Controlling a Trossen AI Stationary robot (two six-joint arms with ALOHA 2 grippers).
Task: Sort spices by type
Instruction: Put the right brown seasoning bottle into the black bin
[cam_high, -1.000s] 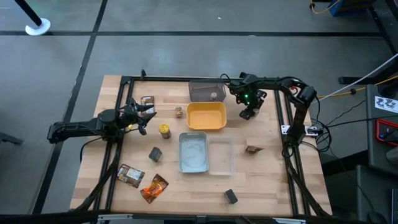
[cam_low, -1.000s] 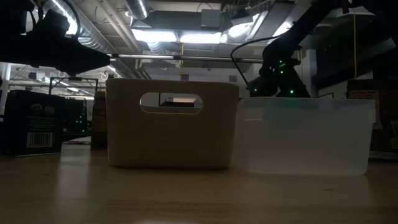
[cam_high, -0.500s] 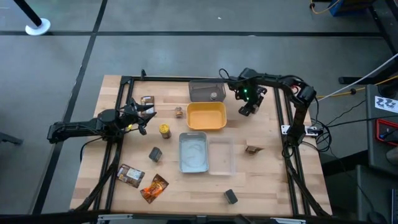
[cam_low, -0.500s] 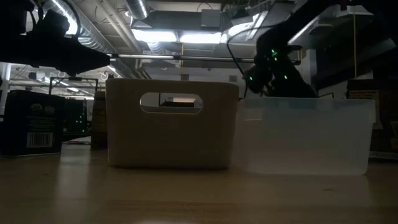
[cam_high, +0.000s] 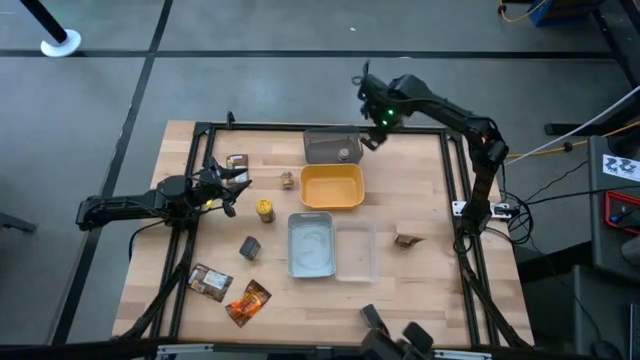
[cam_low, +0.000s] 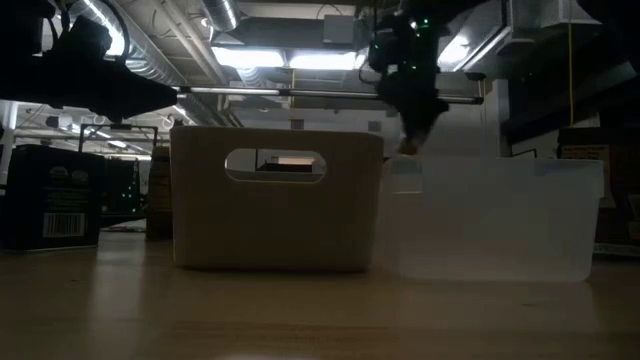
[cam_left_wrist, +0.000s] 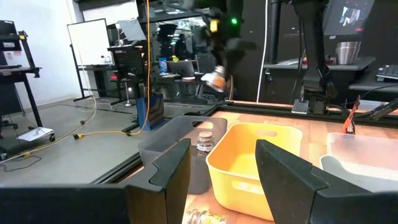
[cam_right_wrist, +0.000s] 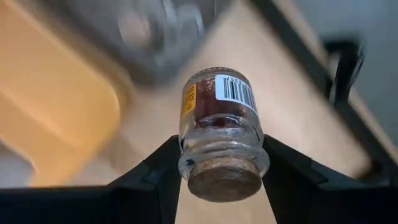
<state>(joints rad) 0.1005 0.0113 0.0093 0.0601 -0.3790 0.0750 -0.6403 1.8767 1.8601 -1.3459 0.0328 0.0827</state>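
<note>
Over the surface's far edge, beside the grey tray (cam_high: 330, 147), right tool (cam_high: 372, 137) had swung up from near the yellow tray (cam_high: 331, 186), clamped on a small cork-stoppered jar (cam_right_wrist: 219, 130); drop-off likely next. Left tool (cam_high: 235, 181) waited open.

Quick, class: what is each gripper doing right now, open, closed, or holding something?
Left gripper: open, holding nothing, over the left side of the table.
Right gripper: closed on a small glass jar.

Robotics lab / workshop: bare concrete floor (cam_high: 300, 70) with taped lines around a wooden bench table (cam_high: 420, 290) on a black frame, exposed ceiling ducts (cam_low: 150, 55) and strip lights (cam_low: 300, 58), a whiteboard (cam_left_wrist: 93, 42), monitors and desks, cables trailing across the floor
</note>
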